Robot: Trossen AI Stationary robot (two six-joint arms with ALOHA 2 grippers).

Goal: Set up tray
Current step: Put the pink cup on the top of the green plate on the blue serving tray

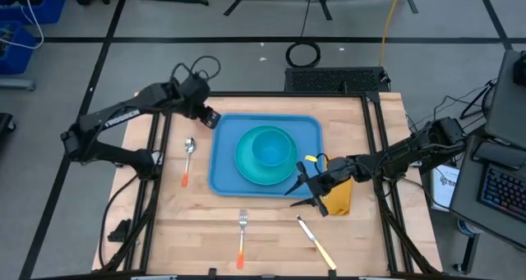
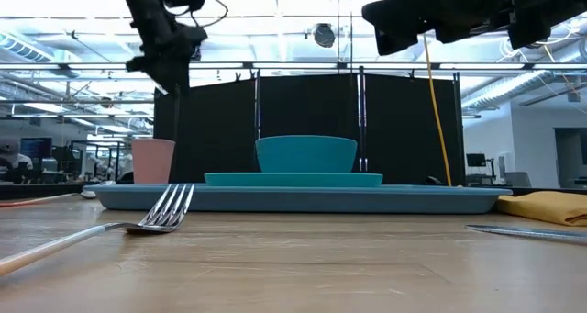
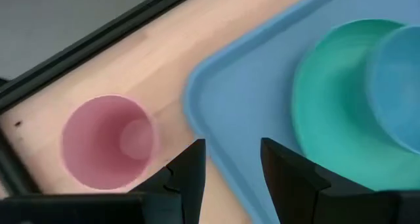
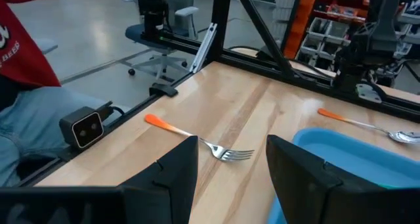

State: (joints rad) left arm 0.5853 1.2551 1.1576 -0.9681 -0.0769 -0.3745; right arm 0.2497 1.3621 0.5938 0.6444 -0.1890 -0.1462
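So far only the plate (image 1: 265,157) and bowl (image 1: 273,146) sit on the tray (image 1: 223,140); cup (image 3: 108,142), spoon (image 1: 188,158), fork (image 1: 242,236), knife (image 1: 316,241) and napkin (image 1: 340,198) lie beside it. Both grippers hover empty with fingers apart, left (image 1: 211,116) at the tray's far left corner over the cup, right (image 1: 306,190) at its near right corner.

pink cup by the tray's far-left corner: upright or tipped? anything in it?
Upright and empty. The left wrist view looks straight down into the pink cup and shows its bare bottom; the low view shows it standing beside the tray.

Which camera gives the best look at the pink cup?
The left wrist view: it looks down into the pink cup, standing on the table beside the tray. The low view shows its side behind the tray. The high and right wrist views do not show it.
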